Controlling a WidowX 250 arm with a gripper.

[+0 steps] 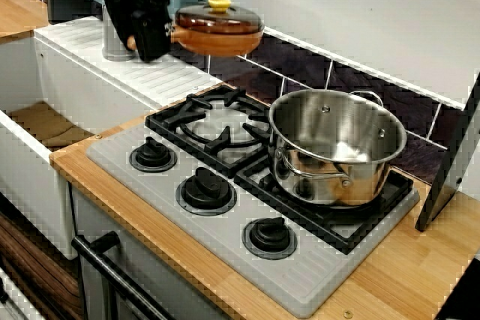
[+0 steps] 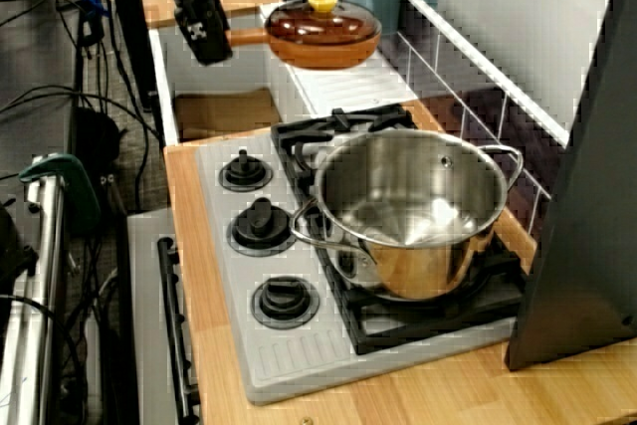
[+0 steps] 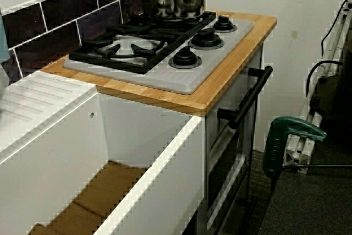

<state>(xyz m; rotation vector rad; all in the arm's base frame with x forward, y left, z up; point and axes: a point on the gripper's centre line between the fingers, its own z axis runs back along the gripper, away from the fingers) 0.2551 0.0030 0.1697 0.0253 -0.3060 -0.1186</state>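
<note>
Pan [image 1: 217, 39], lidded, hangs over the white drainboard [image 1: 161, 76], its handle clenched in the hand [image 1: 150, 39]. Metal tap [image 1: 115, 43] stands just behind the hand. Steel pot [image 1: 337, 144] sits empty on the stove [image 1: 315, 282], well apart, one free grate [image 1: 214, 121] between them.

I count one orange pan [image 1: 217, 37], held by its handle in my gripper [image 1: 150, 39]. It carries one glass lid [image 1: 219, 18] with one yellow knob [image 1: 220, 3]. Below my gripper, on the pan's side, are one steel pot [image 1: 337, 148], two black grates [image 1: 214, 129] and three black dials [image 1: 205, 189]. Just behind my gripper is one metal tap [image 1: 112, 43], and beneath it one white sink [image 1: 30, 185].
</note>
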